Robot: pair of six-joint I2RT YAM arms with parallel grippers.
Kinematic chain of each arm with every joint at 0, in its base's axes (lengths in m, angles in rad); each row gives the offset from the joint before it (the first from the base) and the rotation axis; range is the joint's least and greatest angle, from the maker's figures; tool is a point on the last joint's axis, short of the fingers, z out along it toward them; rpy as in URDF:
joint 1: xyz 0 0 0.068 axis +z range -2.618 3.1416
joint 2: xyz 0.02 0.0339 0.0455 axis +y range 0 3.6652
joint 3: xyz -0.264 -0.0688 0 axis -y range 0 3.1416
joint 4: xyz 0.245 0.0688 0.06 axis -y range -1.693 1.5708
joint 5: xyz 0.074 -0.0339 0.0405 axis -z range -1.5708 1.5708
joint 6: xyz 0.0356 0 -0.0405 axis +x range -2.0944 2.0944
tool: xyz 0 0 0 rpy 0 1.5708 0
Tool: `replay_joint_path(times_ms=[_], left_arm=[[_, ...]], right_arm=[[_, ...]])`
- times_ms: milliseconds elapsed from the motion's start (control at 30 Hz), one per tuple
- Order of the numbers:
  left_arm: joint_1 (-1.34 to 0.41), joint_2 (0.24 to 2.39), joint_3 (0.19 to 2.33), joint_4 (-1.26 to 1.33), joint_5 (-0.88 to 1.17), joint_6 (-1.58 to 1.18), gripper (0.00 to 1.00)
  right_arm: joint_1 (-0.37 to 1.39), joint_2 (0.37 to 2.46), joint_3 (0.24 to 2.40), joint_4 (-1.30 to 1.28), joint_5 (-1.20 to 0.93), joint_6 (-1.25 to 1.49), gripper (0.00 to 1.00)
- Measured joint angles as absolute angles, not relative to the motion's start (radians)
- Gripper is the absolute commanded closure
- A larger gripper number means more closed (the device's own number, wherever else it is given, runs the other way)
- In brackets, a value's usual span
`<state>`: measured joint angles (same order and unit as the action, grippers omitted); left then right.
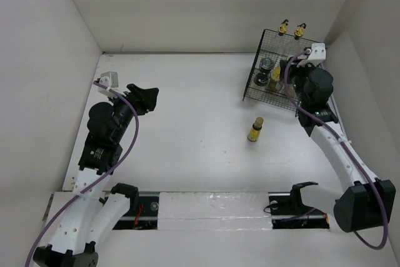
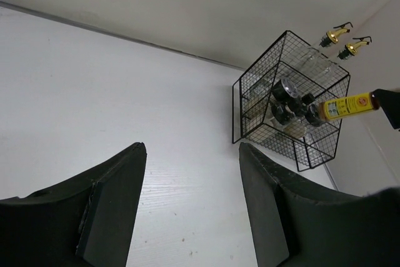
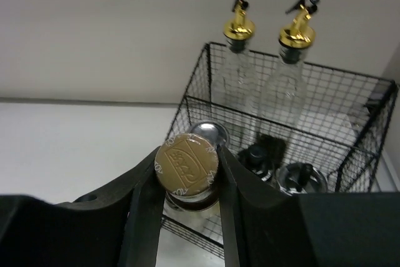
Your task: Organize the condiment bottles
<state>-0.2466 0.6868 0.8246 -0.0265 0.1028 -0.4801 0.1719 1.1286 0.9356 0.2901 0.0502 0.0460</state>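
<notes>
Yellow bottle (image 2: 345, 105) label — nothing legible.

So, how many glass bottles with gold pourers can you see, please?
2: the left bottle and the right bottle stand side by side at the back of the wire rack.

From the right wrist, jaws hide the bottle (image 3: 187, 166) below its cap.
</notes>
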Motion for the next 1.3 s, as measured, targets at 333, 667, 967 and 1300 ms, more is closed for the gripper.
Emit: replay_joint_path(times_ms=[333,667,967,1300], left_arm=[[-0.247,0.699,0.825,-0.026,0.106,-0.480,0.43],[-0.247,0.698,0.825,-0.025,0.105,-0.480,0.43],[-0.247,0.698,0.825,-0.025,0.105,-0.480,0.43],[-0.247,0.700,0.825,-0.024,0.112,-0.480,0.42]], right_arm=[[0.050,1.258,0.929,0.254,0.048,0.065,0.91],[0.047,1.451,0.929,0.254,0.034,0.076,0.91],[0.070,1.534,0.940,0.288,0.059,0.080,0.48],[0.154,1.333,0.924,0.256,0.118,0.085,0.25]])
